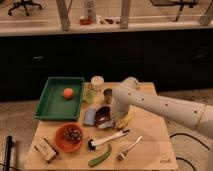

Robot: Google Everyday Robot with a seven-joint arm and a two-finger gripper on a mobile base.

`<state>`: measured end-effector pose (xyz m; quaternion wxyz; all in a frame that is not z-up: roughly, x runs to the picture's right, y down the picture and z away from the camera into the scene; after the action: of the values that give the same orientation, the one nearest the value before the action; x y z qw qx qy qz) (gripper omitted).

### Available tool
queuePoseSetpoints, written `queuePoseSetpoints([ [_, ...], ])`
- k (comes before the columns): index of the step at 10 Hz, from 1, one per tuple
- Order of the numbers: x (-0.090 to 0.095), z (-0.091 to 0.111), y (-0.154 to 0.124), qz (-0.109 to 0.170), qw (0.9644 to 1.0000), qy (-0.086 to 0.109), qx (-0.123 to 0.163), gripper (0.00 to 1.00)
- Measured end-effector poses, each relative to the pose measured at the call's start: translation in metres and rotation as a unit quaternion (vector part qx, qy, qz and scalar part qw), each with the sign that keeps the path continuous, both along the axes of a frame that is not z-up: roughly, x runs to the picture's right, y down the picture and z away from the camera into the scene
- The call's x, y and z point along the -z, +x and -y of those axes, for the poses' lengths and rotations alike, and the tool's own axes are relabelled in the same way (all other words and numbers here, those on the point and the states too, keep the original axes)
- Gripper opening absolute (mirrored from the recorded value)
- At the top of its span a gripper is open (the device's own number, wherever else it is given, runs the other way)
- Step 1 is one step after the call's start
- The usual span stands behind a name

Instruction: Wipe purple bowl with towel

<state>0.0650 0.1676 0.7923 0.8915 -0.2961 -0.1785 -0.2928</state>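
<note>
Office: swivel chairs (25,6) beyond glass partition (63,17).

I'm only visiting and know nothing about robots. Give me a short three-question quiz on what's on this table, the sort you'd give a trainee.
1. True or false: as the camera sees it, the towel lies just left of the purple bowl.
2. What lies in the green tray? A) a spoon B) an orange round fruit C) a sponge
3. Fill in: the gripper is down beside the ___ bowl, not the orange bowl.

Key: 1 true; 2 B; 3 purple.
</note>
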Motion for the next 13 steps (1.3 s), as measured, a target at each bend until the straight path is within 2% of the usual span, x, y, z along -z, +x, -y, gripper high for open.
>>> queuePoseSetpoints([
  [3, -0.014, 0.032, 0.004, -0.017, 0.9997, 0.014, -0.003, 0.00],
  [4, -0.020, 0.044, -0.005, -0.016, 0.9997, 0.018, 0.003, 0.00],
  [6, -0.027, 0.052, -0.018, -0.012, 0.9997, 0.019, 0.012, 0.00],
  [8, -0.033, 0.056, -0.050, 0.008, 0.9992, 0.019, 0.033, 0.00],
  [10, -0.027, 0.051, -0.068, 0.030, 0.9980, 0.021, 0.051, 0.00],
  [11, -0.018, 0.044, -0.083, 0.048, 0.9966, 0.024, 0.063, 0.00],
  [13, -0.003, 0.029, -0.088, 0.062, 0.9953, 0.022, 0.072, 0.00],
])
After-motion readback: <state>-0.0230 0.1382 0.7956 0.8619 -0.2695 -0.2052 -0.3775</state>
